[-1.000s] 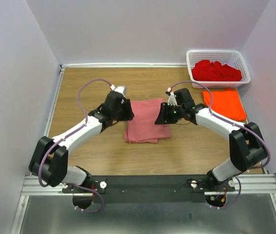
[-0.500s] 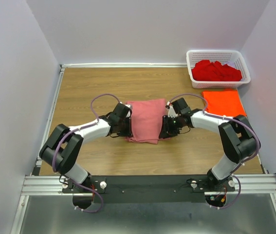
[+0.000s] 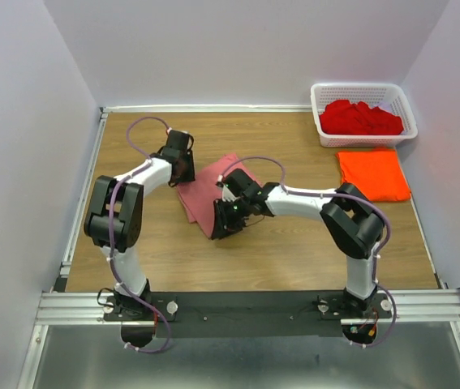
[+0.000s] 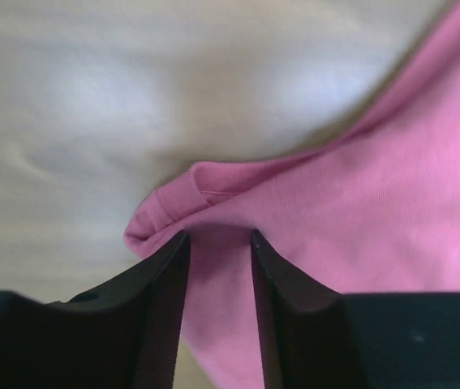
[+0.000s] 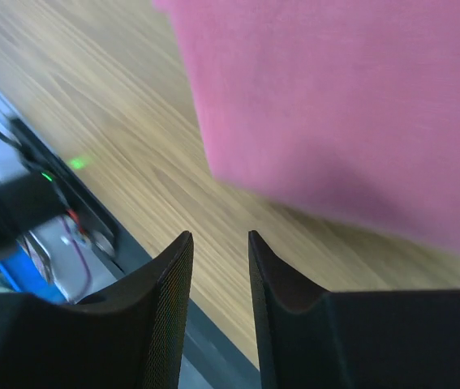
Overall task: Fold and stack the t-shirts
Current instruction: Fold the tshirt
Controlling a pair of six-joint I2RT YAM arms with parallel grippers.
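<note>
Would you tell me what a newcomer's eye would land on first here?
The salmon-pink t-shirt lies folded and askew in the middle, the left gripper at its left corner, the right gripper at its near edge. At the far right, a folded orange t-shirt lies in front of a white basket of red t-shirts.

One pink t-shirt [image 3: 205, 198], one orange t-shirt [image 3: 373, 173], one white basket [image 3: 363, 87] holding red t-shirts [image 3: 359, 118], heaped beyond counting.
</note>
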